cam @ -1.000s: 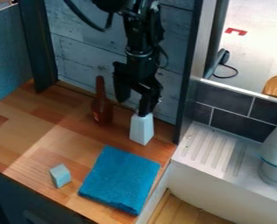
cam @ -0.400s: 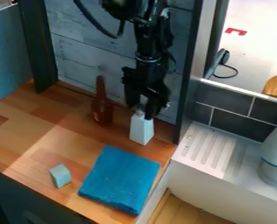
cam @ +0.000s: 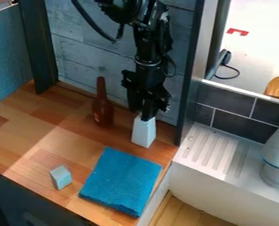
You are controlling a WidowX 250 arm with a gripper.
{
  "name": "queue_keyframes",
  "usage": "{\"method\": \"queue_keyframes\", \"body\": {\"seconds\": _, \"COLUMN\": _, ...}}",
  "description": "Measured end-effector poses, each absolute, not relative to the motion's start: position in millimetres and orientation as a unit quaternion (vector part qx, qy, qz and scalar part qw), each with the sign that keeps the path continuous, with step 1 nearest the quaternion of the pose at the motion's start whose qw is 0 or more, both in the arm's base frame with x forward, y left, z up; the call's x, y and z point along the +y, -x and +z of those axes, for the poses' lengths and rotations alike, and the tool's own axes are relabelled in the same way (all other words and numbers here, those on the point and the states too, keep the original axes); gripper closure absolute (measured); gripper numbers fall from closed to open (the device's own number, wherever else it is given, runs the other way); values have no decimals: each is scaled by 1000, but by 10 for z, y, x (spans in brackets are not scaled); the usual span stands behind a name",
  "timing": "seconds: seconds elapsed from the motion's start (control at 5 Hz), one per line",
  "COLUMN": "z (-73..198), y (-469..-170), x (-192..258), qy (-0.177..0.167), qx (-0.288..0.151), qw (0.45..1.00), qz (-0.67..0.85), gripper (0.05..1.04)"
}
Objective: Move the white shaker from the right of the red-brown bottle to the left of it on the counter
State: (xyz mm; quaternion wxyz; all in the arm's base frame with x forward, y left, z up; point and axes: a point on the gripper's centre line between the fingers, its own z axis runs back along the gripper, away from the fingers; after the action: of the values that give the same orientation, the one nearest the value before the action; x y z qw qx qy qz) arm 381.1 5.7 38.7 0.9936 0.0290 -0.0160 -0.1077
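Note:
The black gripper [cam: 142, 112] hangs down near the back wall, over the right part of the wooden counter. It is shut on the narrow top of a white tapered block [cam: 144, 132], which stands upright beneath it. A brown bottle [cam: 103, 106] stands upright to the left of that block. In front lies a folded blue cloth [cam: 122, 181], and to the cloth's left sits a small pale blue-grey block [cam: 61, 177].
The wooden counter [cam: 24, 128] meets a grey plank wall [cam: 86, 57] behind. A dark post [cam: 188, 88] rises at its right end. Beyond are a white ridged drainboard [cam: 209, 150] and a pale grey rounded object [cam: 277, 163].
The gripper has shifted right over the white block, and its fingers have come together on the block's top. The block has moved very slightly; the bottle, cloth and small block have stayed put.

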Motion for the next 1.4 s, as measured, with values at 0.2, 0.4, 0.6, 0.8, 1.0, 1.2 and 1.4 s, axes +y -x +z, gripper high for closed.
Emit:
{"method": "queue_keyframes", "body": {"seconds": 0.2, "z": 381, "y": -3777, "x": 57, "qy": -29, "qx": -13, "qw": 994, "qz": -109, "gripper": 606}}
{"method": "queue_keyframes", "body": {"seconds": 0.4, "z": 456, "y": -3675, "x": 95, "qy": -3, "qx": 3, "qw": 994, "qz": -112, "gripper": 609}}
{"method": "queue_keyframes", "body": {"seconds": 0.6, "z": 1009, "y": -3559, "x": 477, "qy": 15, "qx": -55, "qw": 996, "qz": -62, "gripper": 610}}
{"method": "queue_keyframes", "body": {"seconds": 0.8, "z": 1411, "y": -3366, "x": 783, "qy": 34, "qx": -63, "qw": 997, "qz": -31, "gripper": 610}}
{"method": "queue_keyframes", "body": {"seconds": 1.0, "z": 1777, "y": -3181, "x": 1216, "qy": 37, "qx": -73, "qw": 997, "qz": 11, "gripper": 610}}
{"method": "queue_keyframes", "body": {"seconds": 1.2, "z": 1853, "y": -3033, "x": 1568, "qy": 33, "qx": -76, "qw": 995, "qz": 50, "gripper": 610}}
{"method": "queue_keyframes", "body": {"seconds": 1.4, "z": 1647, "y": -3077, "x": 1797, "qy": 4, "qx": -82, "qw": 995, "qz": 57, "gripper": 610}}
